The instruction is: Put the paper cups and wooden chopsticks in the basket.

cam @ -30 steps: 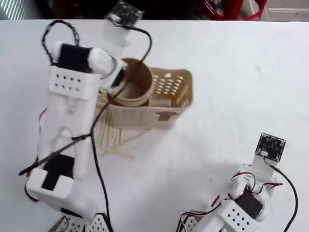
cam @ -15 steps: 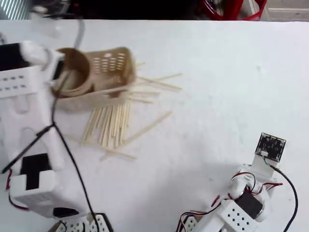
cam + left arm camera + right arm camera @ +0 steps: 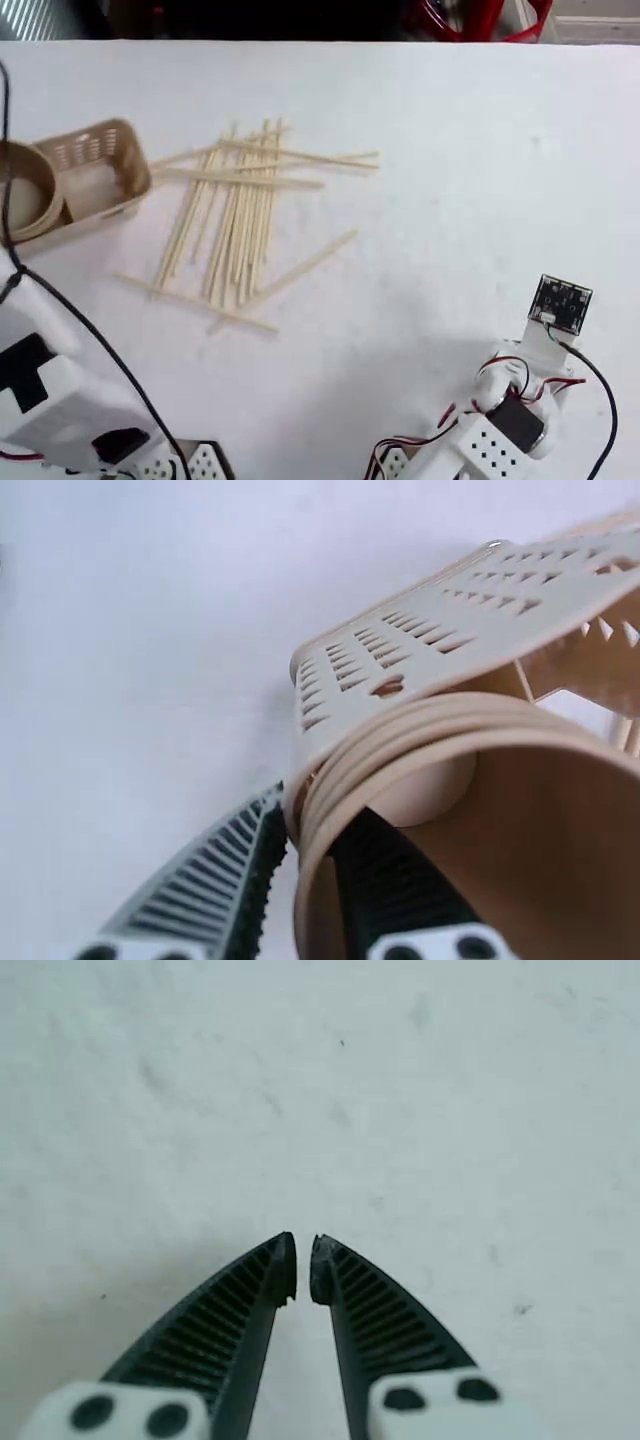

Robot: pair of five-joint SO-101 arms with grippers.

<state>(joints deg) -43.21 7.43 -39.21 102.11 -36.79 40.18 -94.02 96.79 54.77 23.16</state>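
- The basket (image 3: pixel 108 160) sits at the left edge of the white tabletop (image 3: pixel 480 150) in the high view, and a stack of nested paper cups (image 3: pixel 25 198) sits in its outer end.
- In the left wrist view, the left hand (image 3: pixel 315 815) is clamped on the paper cups (image 3: pixel 480 745). 1 ribbed finger is inside the stack and the other is outside, close against the corner of the basket (image 3: pixel 440 630). I cannot tell whether the basket wall is pinched in the same grip.
- The wooden chopsticks (image 3: pixel 235 215) lie loose on the tabletop just beside the basket. Most lie roughly parallel in a heap, several lie across its far end, and 1 lies slightly apart on the side away from the basket.
- The right hand (image 3: pixel 303 1260) is over bare tabletop with its tips almost touching, holding nothing.
- The right arm (image 3: pixel 500 430) is at the near right corner, well apart from the chopsticks.
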